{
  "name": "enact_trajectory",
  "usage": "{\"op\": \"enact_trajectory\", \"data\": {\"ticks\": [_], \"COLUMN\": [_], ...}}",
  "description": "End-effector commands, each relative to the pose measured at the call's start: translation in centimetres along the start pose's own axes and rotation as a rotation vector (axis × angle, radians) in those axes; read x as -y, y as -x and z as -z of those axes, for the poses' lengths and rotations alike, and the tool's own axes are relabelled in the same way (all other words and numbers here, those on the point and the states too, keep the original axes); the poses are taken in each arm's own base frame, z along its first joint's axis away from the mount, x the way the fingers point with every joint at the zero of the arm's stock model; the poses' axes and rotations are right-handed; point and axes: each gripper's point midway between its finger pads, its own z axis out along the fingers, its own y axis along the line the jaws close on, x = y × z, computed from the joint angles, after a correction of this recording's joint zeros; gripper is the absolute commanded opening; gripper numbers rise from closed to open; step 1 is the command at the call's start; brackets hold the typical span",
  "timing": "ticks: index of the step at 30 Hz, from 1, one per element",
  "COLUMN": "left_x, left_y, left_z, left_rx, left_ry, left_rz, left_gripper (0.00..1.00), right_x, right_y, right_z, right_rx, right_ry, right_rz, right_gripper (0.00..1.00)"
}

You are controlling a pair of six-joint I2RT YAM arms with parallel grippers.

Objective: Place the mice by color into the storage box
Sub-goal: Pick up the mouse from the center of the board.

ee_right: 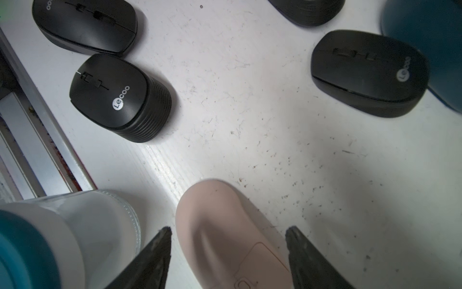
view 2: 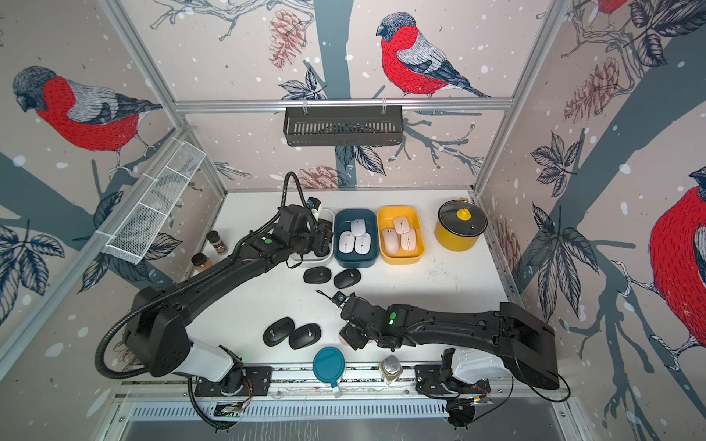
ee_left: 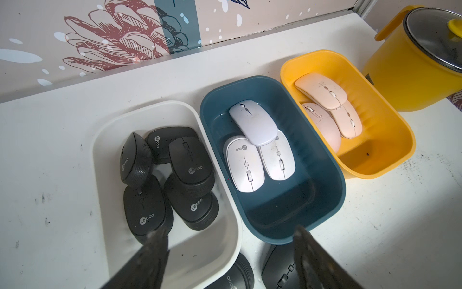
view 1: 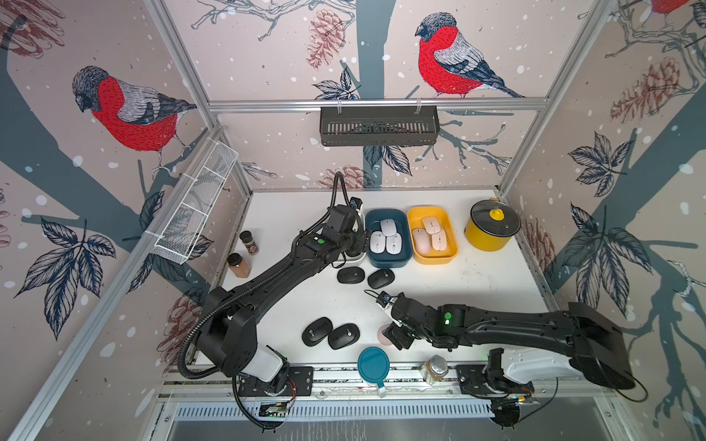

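Observation:
My left gripper (ee_left: 230, 236) hangs open and empty over the near end of the white box (ee_left: 140, 110), which holds several black mice (ee_left: 145, 207). The blue box (ee_left: 312, 175) holds three white mice (ee_left: 242, 167). Three pink mice (ee_left: 322, 91) lie in the yellow box (ee_left: 387, 150). My right gripper (ee_right: 228, 231) is open and straddles a pink mouse (ee_right: 225, 225) lying underside up on the table, with a gap at each finger. Other black mice lie loose on the table, two (view 1: 349, 275) near the boxes and two (view 1: 316, 331) near the front.
A teal-lidded jar (view 1: 373, 364) and a glass jar (view 1: 434, 368) stand at the front edge, close to my right gripper (view 1: 393, 336). A yellow pot (view 1: 493, 225) sits at the back right. Two spice jars (view 1: 249, 241) stand at the left. Wire baskets hang on the walls.

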Motion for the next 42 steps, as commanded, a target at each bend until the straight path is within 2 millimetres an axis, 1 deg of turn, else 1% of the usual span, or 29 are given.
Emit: {"op": "enact_trajectory", "data": {"ticks": [1, 4, 8, 13, 16, 24, 40, 42], "left_x": [-0.1, 0.0, -0.1, -0.1, -0.2, -0.1, 0.0, 0.0], "left_y": [1.2, 1.7, 1.7, 1.7, 1.7, 1.7, 1.7, 1.6], "left_z": [0.3, 0.8, 1.0, 1.1, 1.1, 1.1, 1.2, 1.2], "left_rx": [0.042, 0.058, 0.063, 0.063, 0.063, 0.062, 0.062, 0.061], "left_ry": [0.012, 0.007, 0.009, 0.007, 0.014, 0.01, 0.002, 0.0], "left_rz": [0.009, 0.015, 0.012, 0.009, 0.007, 0.007, 0.011, 0.012], "left_gripper": [0.77, 0.78, 0.78, 0.77, 0.78, 0.78, 0.78, 0.78], "right_x": [-0.3, -0.5, -0.5, -0.4, -0.7, -0.4, -0.2, 0.1], "right_y": [-0.2, -0.5, -0.7, -1.4, -1.7, -2.0, -3.8, -4.1], "right_z": [-0.2, -0.6, -0.9, -1.1, -1.0, -0.6, -1.8, -2.1], "right_rx": [-0.042, -0.085, -0.132, -0.201, -0.221, -0.25, -0.364, -0.383], "right_ry": [0.008, 0.011, -0.005, -0.031, -0.026, -0.055, -0.091, -0.111], "right_rz": [0.029, 0.033, 0.031, 0.023, 0.019, 0.011, 0.004, 0.002], "right_gripper": [0.74, 0.73, 0.73, 0.73, 0.73, 0.73, 0.74, 0.74]}}
